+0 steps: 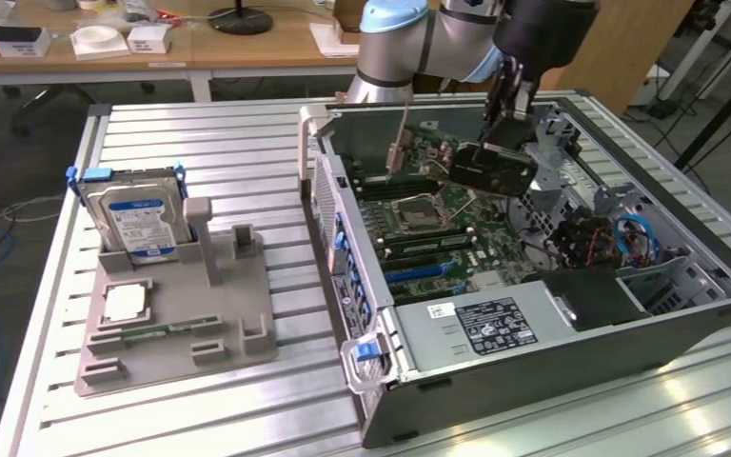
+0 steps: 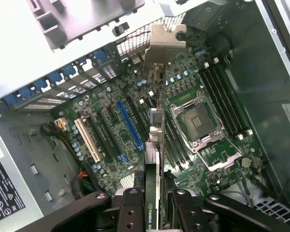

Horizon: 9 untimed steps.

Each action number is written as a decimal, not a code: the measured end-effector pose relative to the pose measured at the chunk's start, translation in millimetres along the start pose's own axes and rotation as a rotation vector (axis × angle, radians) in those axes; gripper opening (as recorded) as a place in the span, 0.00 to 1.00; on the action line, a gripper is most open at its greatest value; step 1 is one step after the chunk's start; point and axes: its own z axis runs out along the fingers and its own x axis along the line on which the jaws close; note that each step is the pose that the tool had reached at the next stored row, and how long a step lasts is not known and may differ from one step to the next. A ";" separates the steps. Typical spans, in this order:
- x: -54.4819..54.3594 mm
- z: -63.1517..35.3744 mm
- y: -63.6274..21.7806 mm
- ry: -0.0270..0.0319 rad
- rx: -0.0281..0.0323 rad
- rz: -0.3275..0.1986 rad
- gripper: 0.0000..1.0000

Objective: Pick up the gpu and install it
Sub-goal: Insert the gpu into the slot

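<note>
Nearest us in the wrist view, the jaws are clamped on the gpu point(image 2: 153, 159), so the card hangs edge-on over the motherboard point(image 2: 111, 121). Picking up looks done; seating the card is what is left. We judge it to be clear of any slot. In the exterior view it hangs tilted inside the open computer case point(image 1: 569, 352), above the board. The wrist view puts it between the long blue slot point(image 2: 129, 124) and the processor socket point(image 2: 200, 118), with its metal bracket point(image 2: 163, 41) toward the case's vented rear wall.

The case stands on a slatted metal tabletop point(image 1: 213, 133), near its edge on the exterior view's right. Toward the opposite edge, a grey holder point(image 1: 232, 305) carries a hard drive point(image 1: 137, 214). Beyond the tabletop's far edge runs a wooden desk point(image 1: 264, 48) with small white boxes on it.
</note>
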 end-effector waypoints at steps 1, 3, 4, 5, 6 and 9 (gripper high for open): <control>-0.2 0.2 -0.4 0.0003 -0.0002 -0.011 0.26; -0.6 0.5 -1.2 0.0011 -0.0007 -0.032 0.26; -0.8 0.6 -1.5 0.0015 -0.0009 -0.042 0.26; -0.9 0.8 -1.9 0.0018 -0.0012 -0.053 0.26; -1.1 1.0 -2.2 0.0022 -0.0014 -0.064 0.26; -1.5 1.5 -3.1 0.0034 -0.0021 -0.096 0.26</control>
